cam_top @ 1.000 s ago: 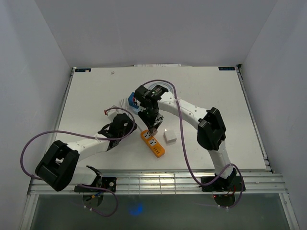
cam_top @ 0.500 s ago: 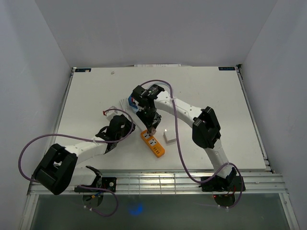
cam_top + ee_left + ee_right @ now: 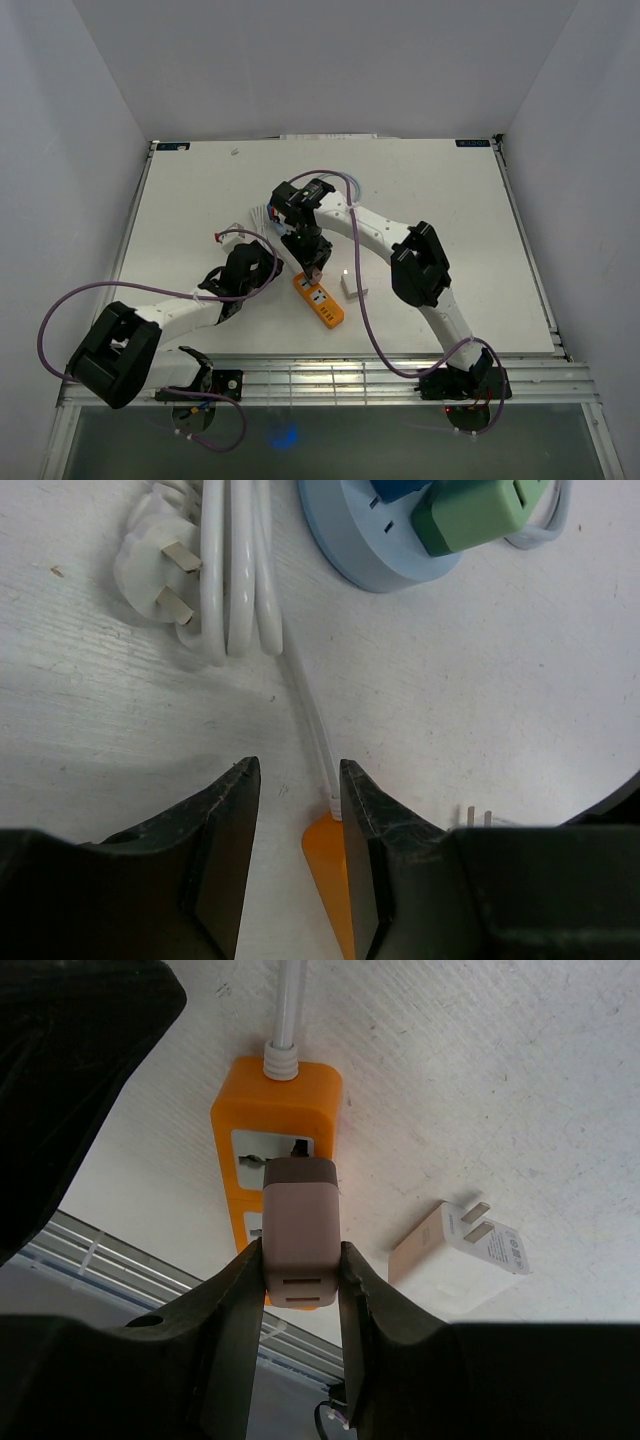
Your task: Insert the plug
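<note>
- I see the plug point(image 3: 300, 1222) clamped in my right gripper point(image 3: 298, 1260), centre frame, over the orange power strip point(image 3: 290, 1090)
- Its long axis runs vertically in frame, top end at a socket
- My left gripper point(image 3: 297, 780) stands apart, straddling the white cable point(image 3: 315, 730)

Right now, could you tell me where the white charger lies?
In the top view, the white charger lies on the table, just right of the orange strip.

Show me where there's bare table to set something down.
The table's right side, past the right arm to its edge, is bare; so is the far left corner. The middle is crowded: orange power strip, white adapter, blue socket hub, coiled cord, left gripper, right gripper.
</note>
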`<action>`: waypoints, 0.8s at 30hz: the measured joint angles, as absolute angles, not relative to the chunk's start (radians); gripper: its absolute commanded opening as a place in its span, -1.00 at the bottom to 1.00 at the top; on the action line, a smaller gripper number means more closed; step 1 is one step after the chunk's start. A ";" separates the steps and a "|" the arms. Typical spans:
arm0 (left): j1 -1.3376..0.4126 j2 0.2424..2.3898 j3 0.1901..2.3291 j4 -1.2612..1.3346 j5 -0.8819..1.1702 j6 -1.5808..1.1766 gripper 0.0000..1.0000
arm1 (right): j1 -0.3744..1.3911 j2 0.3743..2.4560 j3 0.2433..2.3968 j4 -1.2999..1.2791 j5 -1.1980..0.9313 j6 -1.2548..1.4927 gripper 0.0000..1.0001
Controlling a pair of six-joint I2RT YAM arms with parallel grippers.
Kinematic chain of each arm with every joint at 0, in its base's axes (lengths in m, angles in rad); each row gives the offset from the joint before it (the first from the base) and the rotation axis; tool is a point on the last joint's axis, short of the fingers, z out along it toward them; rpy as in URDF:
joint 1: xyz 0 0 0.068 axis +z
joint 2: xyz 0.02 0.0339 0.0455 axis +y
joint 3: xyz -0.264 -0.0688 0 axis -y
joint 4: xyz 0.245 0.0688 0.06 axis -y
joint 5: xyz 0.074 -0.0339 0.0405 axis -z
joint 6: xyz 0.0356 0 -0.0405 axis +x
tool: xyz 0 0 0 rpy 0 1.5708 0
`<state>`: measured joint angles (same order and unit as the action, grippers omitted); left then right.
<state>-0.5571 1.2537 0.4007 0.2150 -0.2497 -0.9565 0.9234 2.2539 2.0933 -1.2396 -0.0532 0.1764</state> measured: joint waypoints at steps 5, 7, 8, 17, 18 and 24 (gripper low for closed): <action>-0.557 1.259 0.399 0.248 -0.217 -0.950 -0.06 | 0.925 2.280 2.123 -1.258 -0.045 0.181 -0.84; -0.557 1.270 0.399 0.268 -0.197 -0.949 -0.06 | 0.926 2.284 2.130 -1.262 -0.039 0.184 -0.84; -0.557 1.277 0.399 0.275 -0.189 -0.949 -0.07 | 0.928 2.287 2.132 -1.262 -0.035 0.186 -0.84; -0.558 1.288 0.386 0.325 -0.117 -0.933 -0.08 | 0.948 2.274 2.103 -1.251 0.038 0.229 -0.84; -0.559 1.288 0.385 0.329 -0.110 -0.932 -0.08 | 0.950 2.265 2.088 -1.245 0.047 0.235 -0.84; -0.572 1.295 0.383 0.363 -0.088 -0.929 -0.09 | 0.952 2.229 2.025 -1.221 0.081 0.257 -0.84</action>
